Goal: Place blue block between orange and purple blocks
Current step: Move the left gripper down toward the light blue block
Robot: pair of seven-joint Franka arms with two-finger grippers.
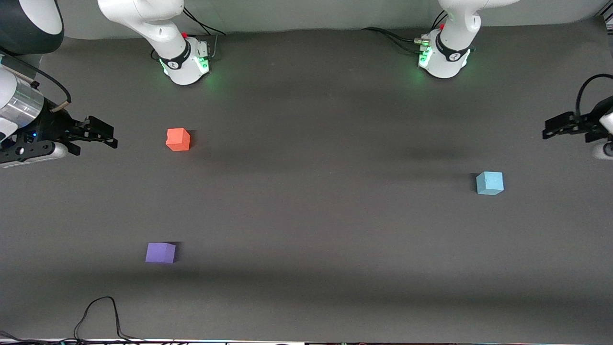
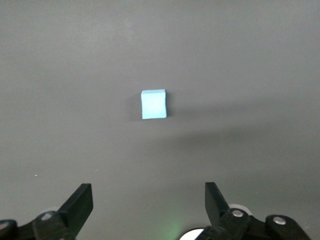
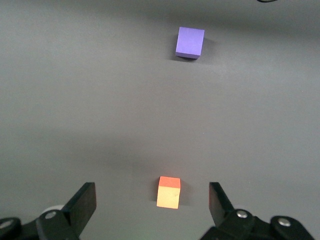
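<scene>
- Left tool (image 1: 546, 130) is hanging up in the air over the tabletop (image 1: 325, 211) at the left arm's end. From my left wrist feed (image 2: 149, 200) I can see the fingers (image 2: 80, 200) spread wide with nothing between them.
- Using the blue block (image 1: 489, 183) as my reference point: it sits flat on the tabletop toward the left arm's end, all by itself. The left tool is near it but not over it, and not touching. On the left wrist feed the blue block (image 2: 153, 104) shows out ahead of the open fingers.
- Right tool (image 1: 103, 133) is over the right arm's end of the tabletop, well apart from the blue block. Right wrist feed (image 3: 152, 200) shows it wide open too, holding nothing.
- Orange block (image 1: 178, 139) sits well apart from the blue block, toward the right arm's end, and a bit farther from the front camera than the blue one. On the right wrist feed the orange block (image 3: 169, 192) shows between the two open fingers, but the tool is up above it, no contact.
- Purple block (image 1: 160, 252) is also toward the right arm's end, nearer the front camera than the blue block. It shows on the right wrist feed as well (image 3: 190, 42), well apart from the orange one.
- The stretch of tabletop between orange and purple is bare as I see it, so the blue block isn't placed yet.
</scene>
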